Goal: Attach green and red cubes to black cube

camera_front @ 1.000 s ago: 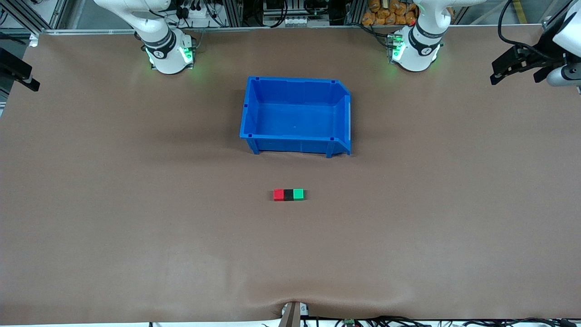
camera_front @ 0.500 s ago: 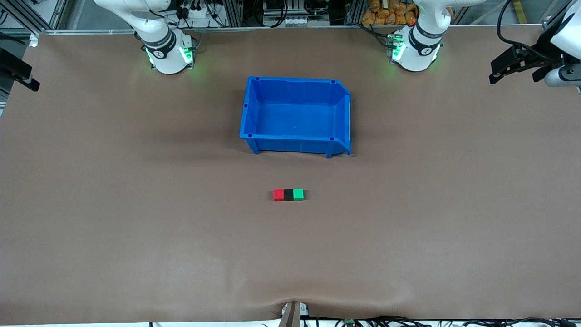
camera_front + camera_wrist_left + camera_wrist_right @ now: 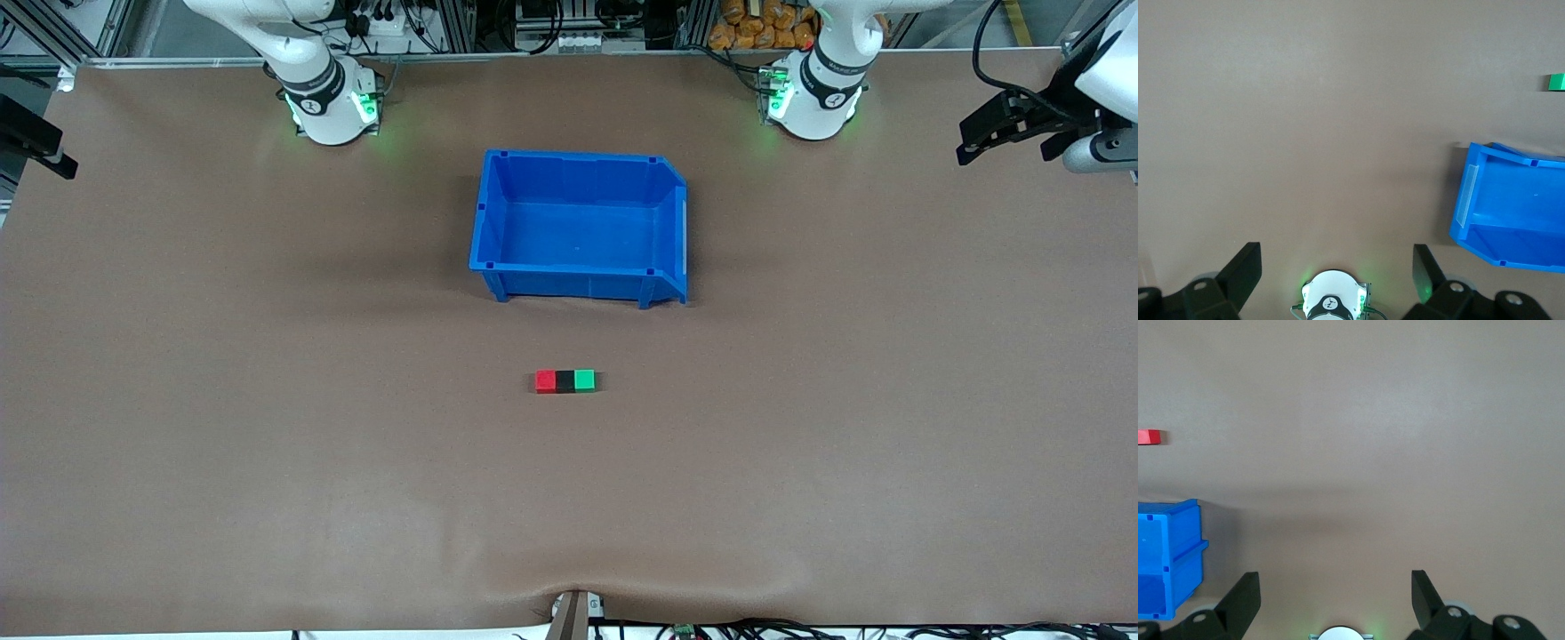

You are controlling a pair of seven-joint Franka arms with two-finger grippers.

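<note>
Left gripper [image 3: 1336, 267] and right gripper [image 3: 1335, 590] wide open, empty, aloft.

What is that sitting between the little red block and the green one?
A black cube sits between the red cube and the green cube, touching both in one row on the table. The front view shows this.

Apart from the round emblems on the arm bases, no text, label, brand, number or sign can be read on anything in these views.
</note>
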